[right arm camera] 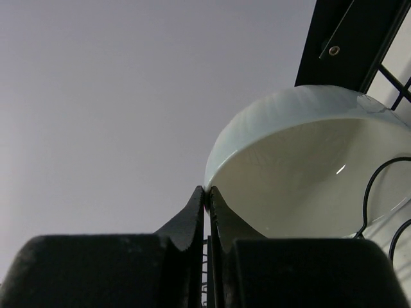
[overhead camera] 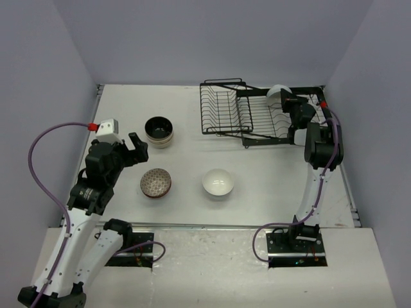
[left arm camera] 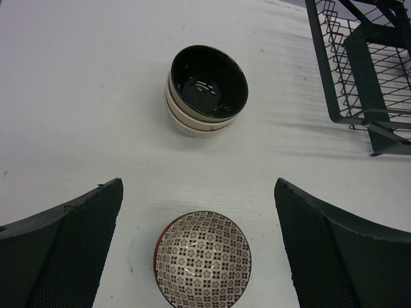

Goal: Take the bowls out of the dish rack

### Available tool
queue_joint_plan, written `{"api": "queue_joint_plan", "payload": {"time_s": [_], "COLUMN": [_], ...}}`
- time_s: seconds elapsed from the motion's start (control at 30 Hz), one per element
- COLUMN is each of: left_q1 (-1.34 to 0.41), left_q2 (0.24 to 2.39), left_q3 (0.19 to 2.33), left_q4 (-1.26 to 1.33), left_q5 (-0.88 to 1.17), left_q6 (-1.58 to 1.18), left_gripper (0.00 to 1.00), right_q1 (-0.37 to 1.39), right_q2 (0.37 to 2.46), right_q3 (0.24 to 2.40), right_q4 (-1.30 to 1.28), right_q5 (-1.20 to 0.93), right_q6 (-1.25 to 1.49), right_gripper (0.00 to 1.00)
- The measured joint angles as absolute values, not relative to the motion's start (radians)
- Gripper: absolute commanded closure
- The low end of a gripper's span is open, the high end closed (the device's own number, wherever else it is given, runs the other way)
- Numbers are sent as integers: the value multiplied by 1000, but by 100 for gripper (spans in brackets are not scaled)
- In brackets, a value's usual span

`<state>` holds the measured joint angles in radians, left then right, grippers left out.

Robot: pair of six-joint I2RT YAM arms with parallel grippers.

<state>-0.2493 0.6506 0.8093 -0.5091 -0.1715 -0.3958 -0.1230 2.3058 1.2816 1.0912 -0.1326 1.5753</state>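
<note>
We found the right gripper (right arm camera: 207,191) clamped on the rim of the white bowl (right arm camera: 302,167), which stood on edge at the far right end of the dish rack (overhead camera: 221,109); the left gripper (left arm camera: 198,186) hung open, well apart.

Five bowls at the least are in sight, on the one tabletop (overhead camera: 128,106) or at the rack. Two are plain white: a near white bowl (overhead camera: 218,183) and a far white bowl (overhead camera: 277,94). One is a reddish-brown patterned bowl (overhead camera: 156,183). The beige bowls with dark insides make a single stack (left arm camera: 204,93); the left wrist view shows two, perhaps three, and the exact number cannot be told. There is one black wire dish rack (overhead camera: 221,109), made of two joined parts. The tools number two: the left tool (overhead camera: 137,147) and the right tool (right arm camera: 206,192)
</note>
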Motion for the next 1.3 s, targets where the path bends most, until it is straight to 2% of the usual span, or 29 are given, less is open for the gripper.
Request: {"api": "queue_joint_plan", "payload": {"time_s": [0.53,1.03,1.13,1.3], "left_q1": [-258,-258,-258,-258], "left_q2": [649,649,649,649], "left_q3": [805,805,805,805], "left_q4": [-492,-486,-486,-485], "left_q5": [-168,-160,-160,-159], "left_q6": [-375,-373,-373,-372], "left_gripper": [0,0,0,0], "right_q1": [-74,-63,-60,-33], "right_q2": [2374,2400,2371,2218], "right_q3": [1252,1324,1281,1068], "right_q4": [1299,1262,1263,1246], "right_q5": [11,-17,-12,96], "right_q6": [1591,1585,1580,1583], "right_gripper": [100,100,100,100]}}
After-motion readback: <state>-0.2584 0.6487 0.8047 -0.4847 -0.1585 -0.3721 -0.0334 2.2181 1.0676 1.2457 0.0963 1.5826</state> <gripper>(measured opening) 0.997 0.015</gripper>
